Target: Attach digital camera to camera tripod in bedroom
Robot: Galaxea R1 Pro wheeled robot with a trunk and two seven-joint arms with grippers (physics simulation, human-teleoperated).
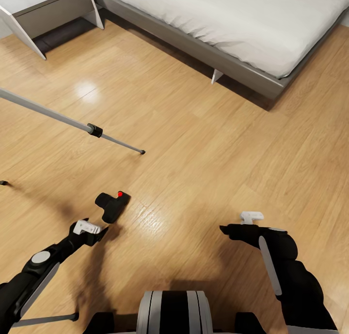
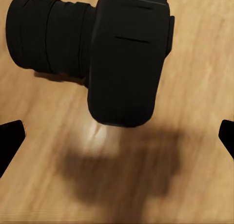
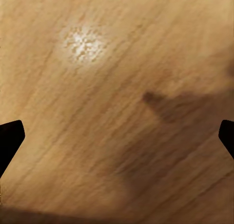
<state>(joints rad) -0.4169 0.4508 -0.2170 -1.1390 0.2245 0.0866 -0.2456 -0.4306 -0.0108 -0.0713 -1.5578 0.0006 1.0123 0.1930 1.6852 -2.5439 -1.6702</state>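
The camera [image 1: 112,205] lies on the wood floor [image 1: 203,145], left of centre and near the robot, its red button [image 1: 120,194] on its far side. The left end effector [image 1: 87,227] hangs just near of it and a little left, not touching; in the left wrist view the camera [image 2: 97,53] sits beyond the two dark fingertips [image 2: 9,136], which stand spread wide with bare floor between them. The right end effector [image 1: 242,225] hovers over open floor to the right, well apart from the camera, its fingertips [image 3: 9,136] also spread wide. A silver tripod [image 1: 72,123] leg slants in from the far left, its foot ending on the floor beyond the camera; another leg lies at the near left edge. The bed [image 1: 228,24] runs along the far right, a nightstand [image 1: 48,7] at far left, with broad clear floor between them and the robot.
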